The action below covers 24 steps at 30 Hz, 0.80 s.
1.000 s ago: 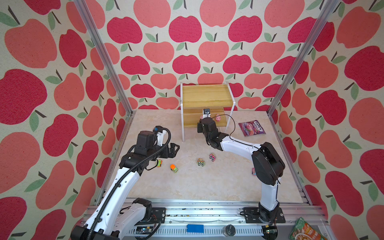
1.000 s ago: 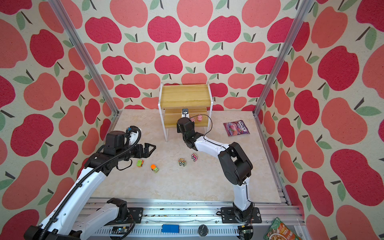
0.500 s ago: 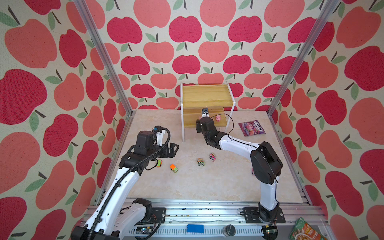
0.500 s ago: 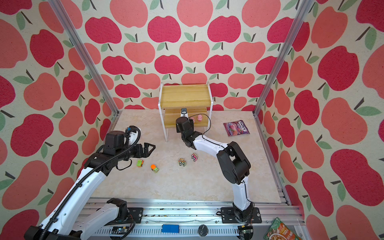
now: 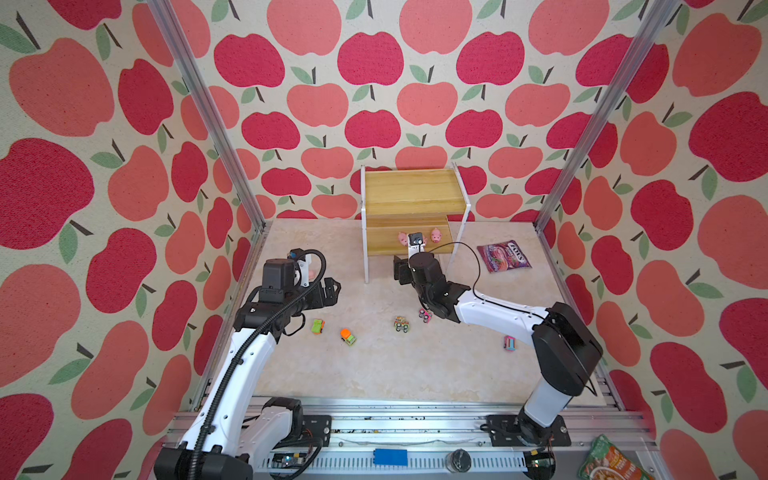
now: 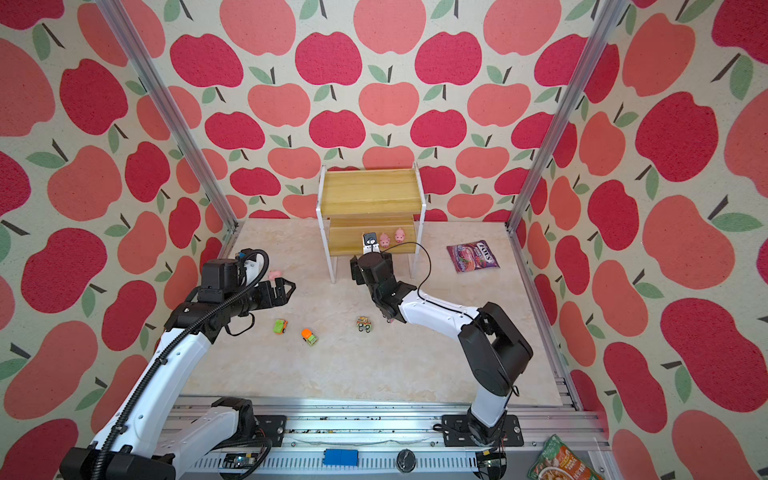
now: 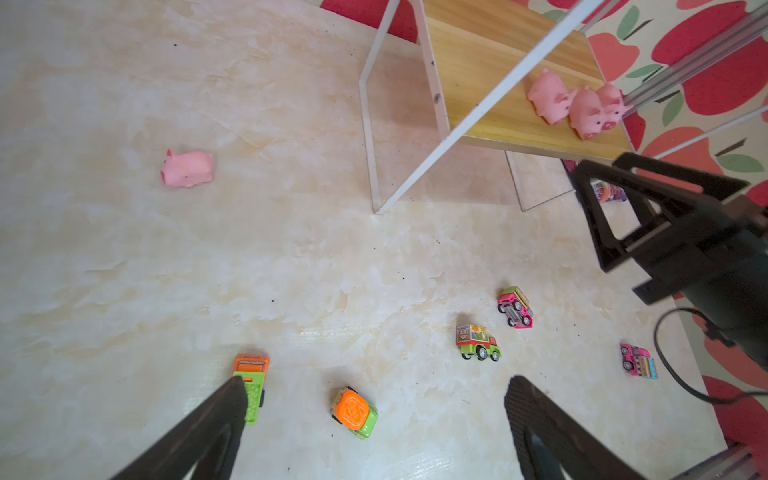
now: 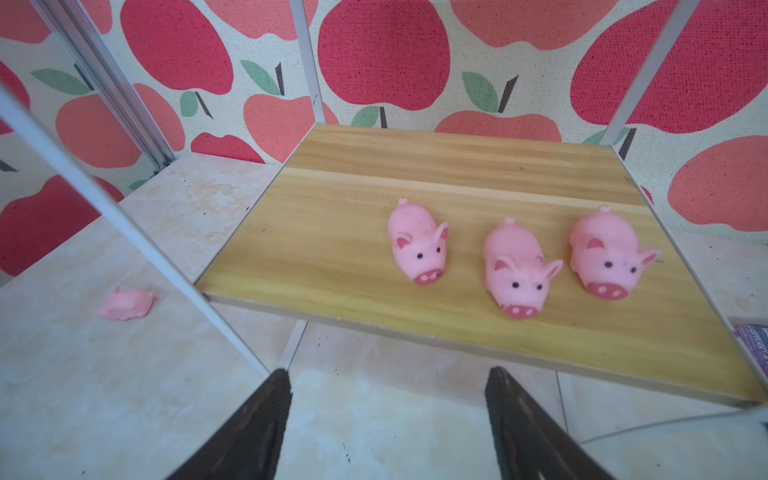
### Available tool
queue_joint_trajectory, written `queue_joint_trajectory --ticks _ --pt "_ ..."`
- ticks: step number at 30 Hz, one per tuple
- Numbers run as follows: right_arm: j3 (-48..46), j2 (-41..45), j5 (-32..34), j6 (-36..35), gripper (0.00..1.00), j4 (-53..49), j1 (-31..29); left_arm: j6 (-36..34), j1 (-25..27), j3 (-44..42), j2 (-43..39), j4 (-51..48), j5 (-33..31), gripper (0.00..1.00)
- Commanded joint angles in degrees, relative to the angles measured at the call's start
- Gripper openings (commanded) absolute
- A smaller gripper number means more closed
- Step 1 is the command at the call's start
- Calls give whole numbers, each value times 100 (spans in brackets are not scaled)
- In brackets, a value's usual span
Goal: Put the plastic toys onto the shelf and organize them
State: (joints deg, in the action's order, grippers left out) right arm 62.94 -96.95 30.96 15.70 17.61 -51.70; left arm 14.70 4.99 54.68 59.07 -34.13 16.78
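Note:
The shelf stands at the back. Three pink pigs sit in a row on its lower board. My right gripper hangs open and empty just in front of that board. A fourth pig lies on the floor left of the shelf. My left gripper is open and empty above the floor, near a green-orange truck and an orange-topped car. A striped truck, a pink car and another pink car lie further right.
A purple candy bag lies flat on the floor right of the shelf. The shelf's thin white legs stand between the loose pig and my right gripper. Apple-patterned walls close in three sides.
My right gripper has opened and drawn back a little from the lower board, leaving a pig there. The left arm has moved a little to the left.

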Motion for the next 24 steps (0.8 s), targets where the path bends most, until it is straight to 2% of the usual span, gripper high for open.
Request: queue_joint_trajectory --ticks 1,7,10,13,18,24 --pt "-661 433 -68 15 80 380 -358 243 -228 61 296 -214 -530 99" --pt "-1611 743 -754 31 81 581 -893 712 -697 430 1320 -408 -1075 99" --pt "-2039 812 -1163 -151 82 783 -1017 766 -680 893 1961 -661 -1398 100" --pt "-2353 796 -1671 -363 83 942 -1059 982 -827 1401 2680 -795 -1431 100" --pt "-2713 874 -1866 -762 83 1155 -1118 1228 -1012 2430 4099 -859 -1410 99" --pt "-2718 931 -2149 -889 84 1068 -1115 1366 -1048 3835 5699 -1097 -1493 100"
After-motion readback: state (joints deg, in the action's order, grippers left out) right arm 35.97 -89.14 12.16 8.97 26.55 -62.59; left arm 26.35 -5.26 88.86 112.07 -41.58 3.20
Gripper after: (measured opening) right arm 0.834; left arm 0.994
